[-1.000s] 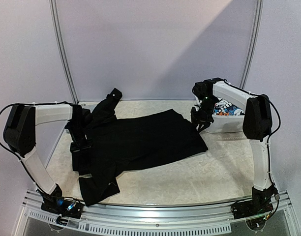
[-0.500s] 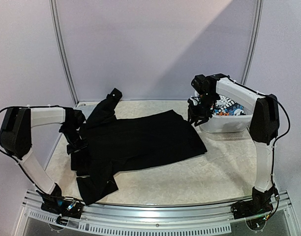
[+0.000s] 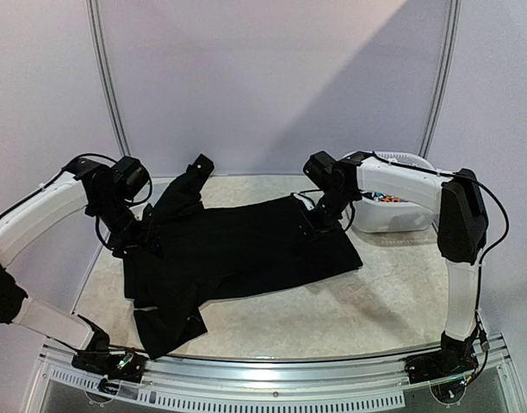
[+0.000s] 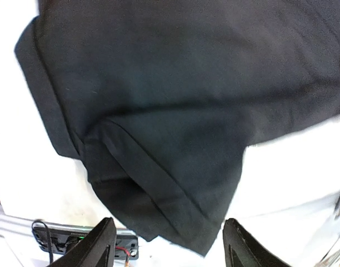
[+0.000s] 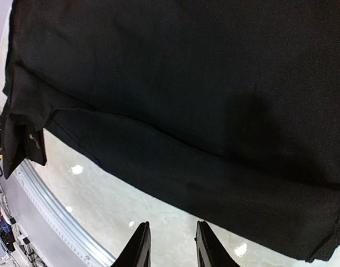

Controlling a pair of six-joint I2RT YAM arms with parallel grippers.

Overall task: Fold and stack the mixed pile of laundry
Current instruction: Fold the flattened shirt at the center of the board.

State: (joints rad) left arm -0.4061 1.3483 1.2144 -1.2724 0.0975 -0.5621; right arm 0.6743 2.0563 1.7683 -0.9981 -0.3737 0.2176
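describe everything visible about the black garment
The black garment is large, matte, soft cloth with stitched hems, lying spread and mostly flat on the table. A sleeve angles toward the far edge; a crumpled part trails to the near edge. The left gripper and right gripper hang above it, holding nothing.

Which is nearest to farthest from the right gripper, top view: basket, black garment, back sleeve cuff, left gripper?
1. Black garment, right beneath the right gripper.
2. Basket, to its right.
3. Sleeve cuff, back left.
4. Left gripper, far left.
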